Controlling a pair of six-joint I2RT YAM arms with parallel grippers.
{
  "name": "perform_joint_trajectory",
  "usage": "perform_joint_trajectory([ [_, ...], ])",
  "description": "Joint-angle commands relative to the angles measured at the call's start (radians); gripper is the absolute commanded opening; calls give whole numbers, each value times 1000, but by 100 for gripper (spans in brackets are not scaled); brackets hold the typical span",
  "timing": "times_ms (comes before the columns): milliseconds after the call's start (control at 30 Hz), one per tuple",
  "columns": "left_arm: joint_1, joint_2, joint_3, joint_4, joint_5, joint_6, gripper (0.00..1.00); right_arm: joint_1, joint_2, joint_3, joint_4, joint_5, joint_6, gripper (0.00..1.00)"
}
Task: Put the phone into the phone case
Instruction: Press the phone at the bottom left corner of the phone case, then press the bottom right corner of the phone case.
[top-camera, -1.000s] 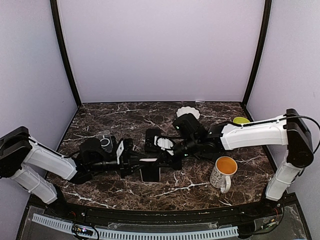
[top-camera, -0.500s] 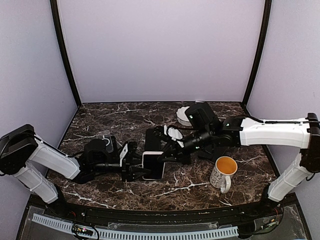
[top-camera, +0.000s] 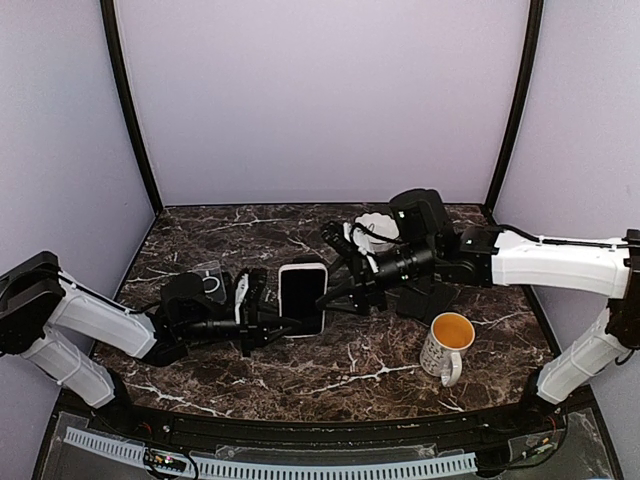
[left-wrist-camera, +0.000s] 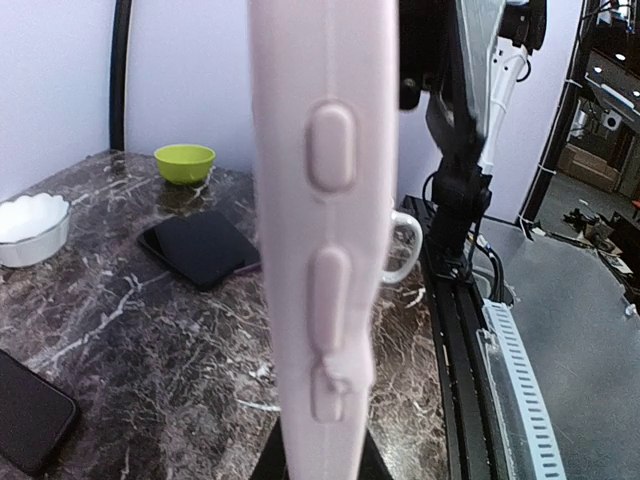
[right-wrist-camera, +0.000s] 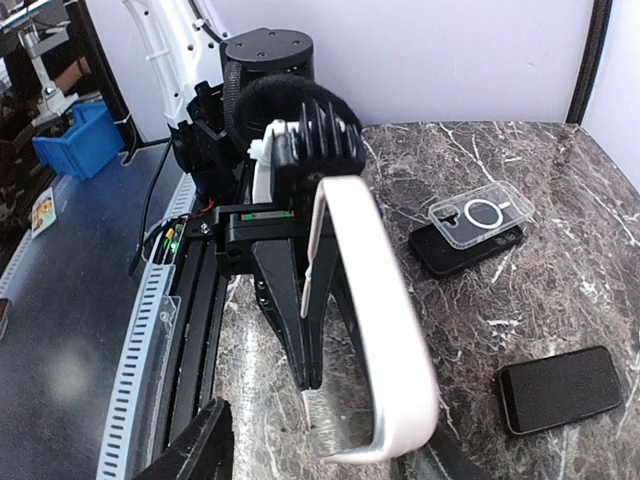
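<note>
Nearest the lower edge of the top view, right of centre, a mug (top-camera: 447, 343) with an orange inside stands on the dark marbled desk (top-camera: 250, 235). Left of it, in the lower middle, the left gripper (top-camera: 268, 320) is clenched on the white phone case (left-wrist-camera: 320, 200). It grasps the case at its lower left edge, and the case is raised off the desk and tilted. From the left wrist camera the case's side, with two long buttons, fills the middle of the frame. In the right wrist view, black fingers (right-wrist-camera: 300, 330) pinch its rim from above. The phone (top-camera: 302, 297) shows as a dark face inside the white rim, at the centre of the top view. Just right of the case, the right gripper (top-camera: 338, 265) is released, its jaws spread wide. Whether a finger touches the case's edge cannot be told. A clear case (top-camera: 209, 272) lies at middle left, behind the left wrist. A black handset (right-wrist-camera: 560, 390) lies flat at the lower right of the right wrist view. Farthest back, a white bowl (top-camera: 378, 222) sits near the rear wall right of centre. A green bowl (left-wrist-camera: 184, 162) shows at the upper left of the left wrist view.
</note>
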Motion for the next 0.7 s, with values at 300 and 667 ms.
perform_joint_trajectory([
  [300,7,-145,84,106,-9,-108,0,-8,17,-92,265,-92,160,41],
  [667,7,-168,95,113,5,-109,0,-7,44,-66,216,-114,120,0],
])
